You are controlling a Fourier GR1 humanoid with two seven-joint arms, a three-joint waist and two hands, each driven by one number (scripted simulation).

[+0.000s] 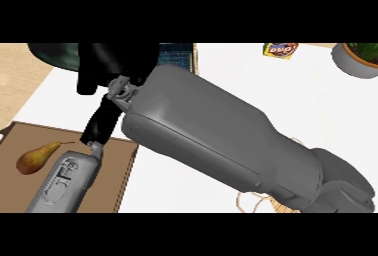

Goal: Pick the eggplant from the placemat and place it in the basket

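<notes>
No eggplant shows anywhere in the head view. A corner of the blue placemat (177, 52) peeks out at the top, behind my right forearm. My right hand (111, 62) is a black mass at the top left, just left of the placemat and partly over a dark green rounded thing (50, 55). What lies under or inside that hand is hidden. Pale woven strands that look like the basket (255, 201) show at the bottom, mostly covered by the right forearm. My left hand (100, 122) rests open, fingers straight and pointing up, over the brown board's far edge.
A pear (35, 158) lies on a brown board (118, 165) at the lower left, beside my left forearm. At the top right a yellow packet (280, 50) and a potted plant (358, 59) stand on the white counter (295, 95).
</notes>
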